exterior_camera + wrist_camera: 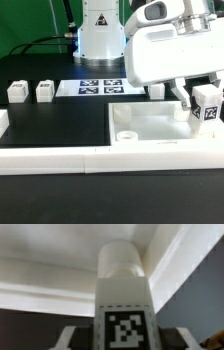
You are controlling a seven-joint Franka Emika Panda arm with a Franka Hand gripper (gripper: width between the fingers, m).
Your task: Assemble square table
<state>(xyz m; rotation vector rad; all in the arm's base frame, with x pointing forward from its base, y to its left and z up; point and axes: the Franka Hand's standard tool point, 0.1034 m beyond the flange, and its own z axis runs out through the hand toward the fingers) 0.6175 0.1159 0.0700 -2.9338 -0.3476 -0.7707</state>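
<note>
My gripper (203, 102) is opening around a small white table leg (207, 110) with a black-white tag. The leg stands at the near corner of the square table top (150, 122) at the exterior view's right. In the wrist view the leg (123, 280) runs out from between my fingers (72, 338), and its rounded end stands in the top's inner corner (50, 269). My gripper (126, 341) is around the leg's tagged end. A round socket (127, 132) shows at the top's near corner on the exterior view's left.
Two loose white legs (17, 91) (44, 91) stand at the back on the exterior view's left, and another (155, 90) stands behind the top. The marker board (98, 86) lies before the robot's base. The long white border rail (90, 158) runs along the front.
</note>
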